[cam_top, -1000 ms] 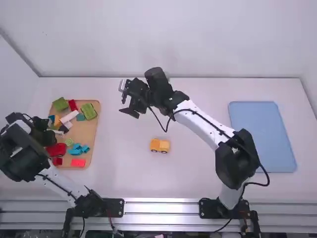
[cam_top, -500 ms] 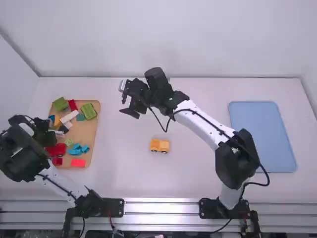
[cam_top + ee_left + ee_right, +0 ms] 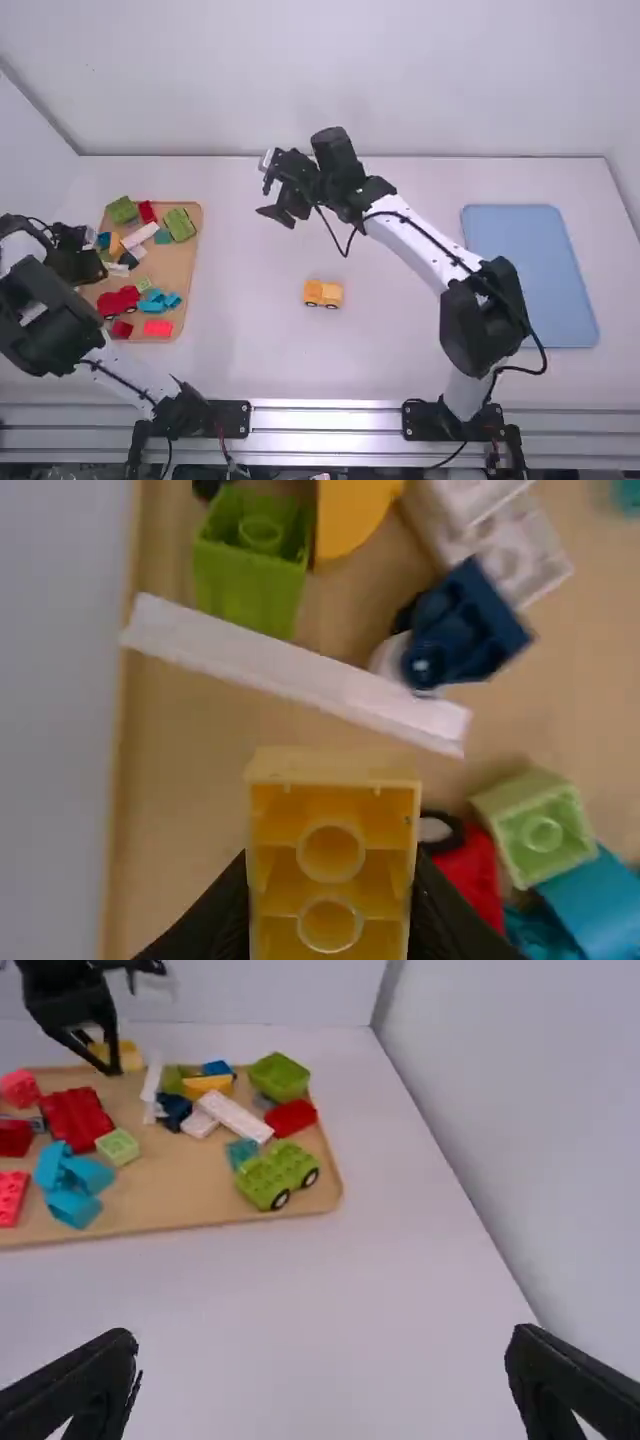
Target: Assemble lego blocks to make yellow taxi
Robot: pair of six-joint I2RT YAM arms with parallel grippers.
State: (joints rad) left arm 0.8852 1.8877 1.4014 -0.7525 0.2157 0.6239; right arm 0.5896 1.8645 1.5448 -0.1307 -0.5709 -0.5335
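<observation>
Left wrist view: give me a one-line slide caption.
Yellow block clamped in the left gripper over the tan tray, a long white piece lying nearby.

plastic blocks (image 3: 330,865), smooth wood-look tray (image 3: 185,1185), matt table (image 3: 400,360)

From where I stand, the board (image 3: 184,262) lies at the left of the frame, a lone wheeled block (image 3: 323,293) sits on the table (image 3: 400,345) near the middle, and the tray (image 3: 525,270) lies over at the right. On the board, a hollow block (image 3: 122,209) is at upper left, another wheeled piece (image 3: 180,224) at upper right, a long brick (image 3: 139,236) between and below them, and a flat brick (image 3: 158,327) near the lower edge.
</observation>
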